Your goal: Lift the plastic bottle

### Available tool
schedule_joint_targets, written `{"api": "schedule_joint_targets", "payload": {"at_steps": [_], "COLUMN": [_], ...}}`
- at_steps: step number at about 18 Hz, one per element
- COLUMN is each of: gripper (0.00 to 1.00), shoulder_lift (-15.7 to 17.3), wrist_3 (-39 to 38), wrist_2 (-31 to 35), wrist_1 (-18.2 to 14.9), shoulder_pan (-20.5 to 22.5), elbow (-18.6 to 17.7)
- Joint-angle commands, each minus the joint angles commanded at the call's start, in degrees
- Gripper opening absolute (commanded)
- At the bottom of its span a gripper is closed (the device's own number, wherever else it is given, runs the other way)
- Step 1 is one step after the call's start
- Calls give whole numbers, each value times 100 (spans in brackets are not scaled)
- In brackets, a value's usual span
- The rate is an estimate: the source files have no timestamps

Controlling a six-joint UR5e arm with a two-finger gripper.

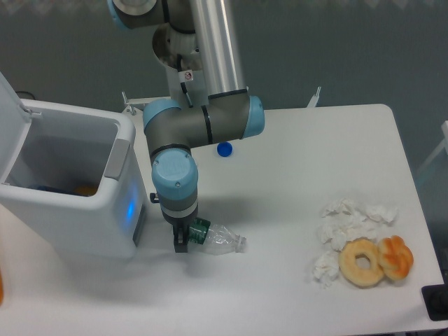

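The plastic bottle point(218, 239) lies on its side on the white table, clear and crinkled, with its dark green label band point(200, 230) at the left end. My gripper point(187, 238) points straight down onto that labelled end. One dark finger point(180, 242) shows against the band's left side. The blue wrist above hides the other finger, so the grip itself cannot be made out. The bottle rests on the table surface.
A white bin point(70, 182) with its lid up stands just left of the gripper. A small blue cap point(224, 148) lies behind the arm. Crumpled tissues point(346, 224) and two donuts point(374, 260) sit at the right front.
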Motion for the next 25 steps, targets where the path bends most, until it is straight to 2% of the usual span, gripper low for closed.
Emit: {"api": "schedule_joint_targets", "payload": {"at_steps": [10,17,25], "gripper": [81,70,70], "shoulder_lift": [18,0,9], "wrist_3": [-220,-246,-255], "wrist_2": [18,18,26], "wrist_1": [0,0,0], "shoulder_pan": [0,0,0], "elbow": [35,44,44]}}
